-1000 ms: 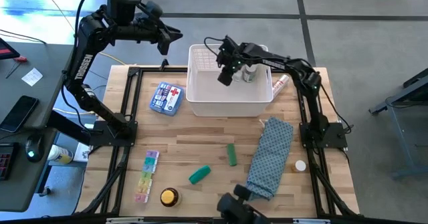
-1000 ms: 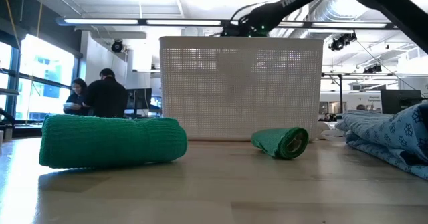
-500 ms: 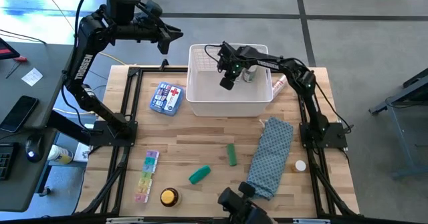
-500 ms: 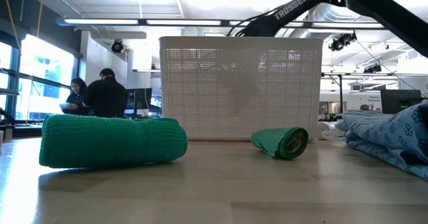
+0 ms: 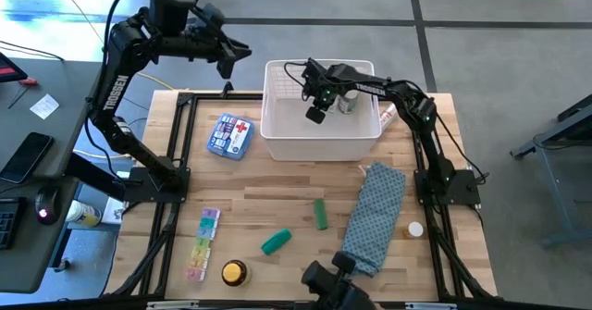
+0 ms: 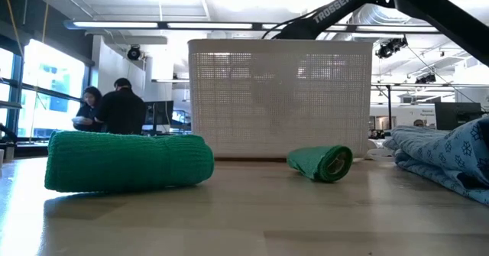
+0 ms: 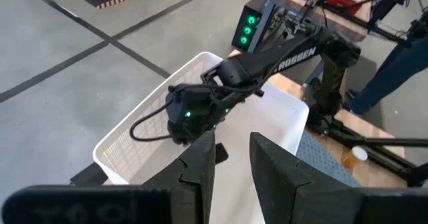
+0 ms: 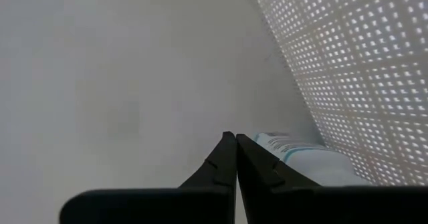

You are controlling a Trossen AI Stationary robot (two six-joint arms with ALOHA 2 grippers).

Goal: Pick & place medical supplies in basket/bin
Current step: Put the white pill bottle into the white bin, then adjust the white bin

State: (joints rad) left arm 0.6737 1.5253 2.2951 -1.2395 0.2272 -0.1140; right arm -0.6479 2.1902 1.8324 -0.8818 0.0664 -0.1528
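The white lattice basket (image 5: 321,136) stands at the table's far middle. My right gripper (image 5: 315,116) is shut inside it, pointing steeply down just over the floor, with nothing between its fingers (image 8: 234,147). A white bottle (image 5: 348,102) stands in the basket's far right corner, and a white, teal-striped item (image 8: 301,162) lies beside the fingertips. On the table lie a red-cross pack (image 5: 230,136), a rainbow pill strip (image 5: 202,244), a yellow tin (image 5: 234,272), two green rolls (image 5: 276,242) (image 5: 320,213) and a pinkish tube (image 5: 387,117). My left gripper (image 5: 231,58) waits open, high beyond the far left corner. My right gripper points its shut fingertips down at the basket's floor (image 8: 154,83). I cannot tell whether they touch it or the striped item beside them.
A long blue patterned cloth (image 5: 375,219) lies along the table's right side, with a small white-capped bottle (image 5: 415,229) beside it. In the low view a green roll (image 6: 126,160) lies close in front. People stand in the room behind.
My right gripper has sunk deeper into the basket and tipped more steeply downward. The basket has slid a little toward the table's right edge.
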